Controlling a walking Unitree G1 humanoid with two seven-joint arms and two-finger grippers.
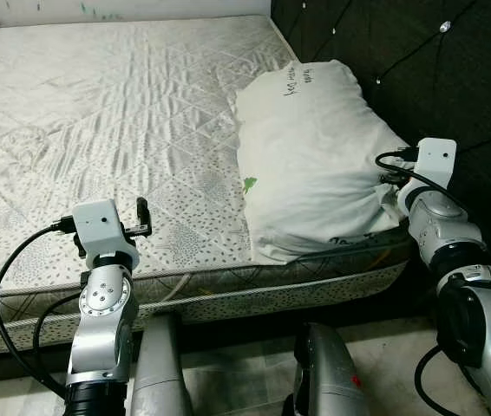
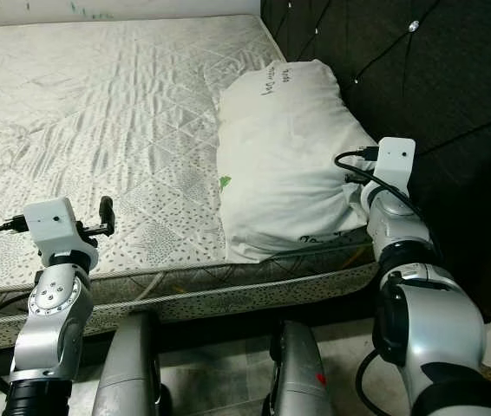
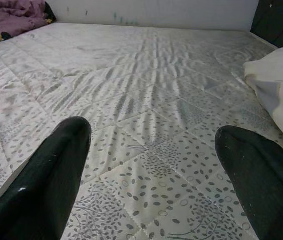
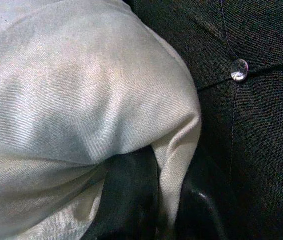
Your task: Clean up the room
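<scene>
Black fingers (image 4: 131, 195) of the right hand (image 4: 169, 200) are pinched shut on a fold of the white pillow (image 1: 315, 156), at its near corner by the dark tufted headboard (image 1: 454, 78). A shiny button (image 4: 239, 69) sits in the headboard's padding just beside that corner. The pillow lies on the right side of the bed, lengthwise against the headboard, with some dark handwriting near its far end and a small green mark on its left edge. The left hand (image 3: 156, 165) hovers low over the near left part of the mattress (image 1: 98, 113), its two fingers spread wide apart with nothing between them. The mattress cover is pale, quilted and patterned, a little rumpled. At the far left corner of the bed lies a bunched purple blanket (image 3: 11, 15).
</scene>
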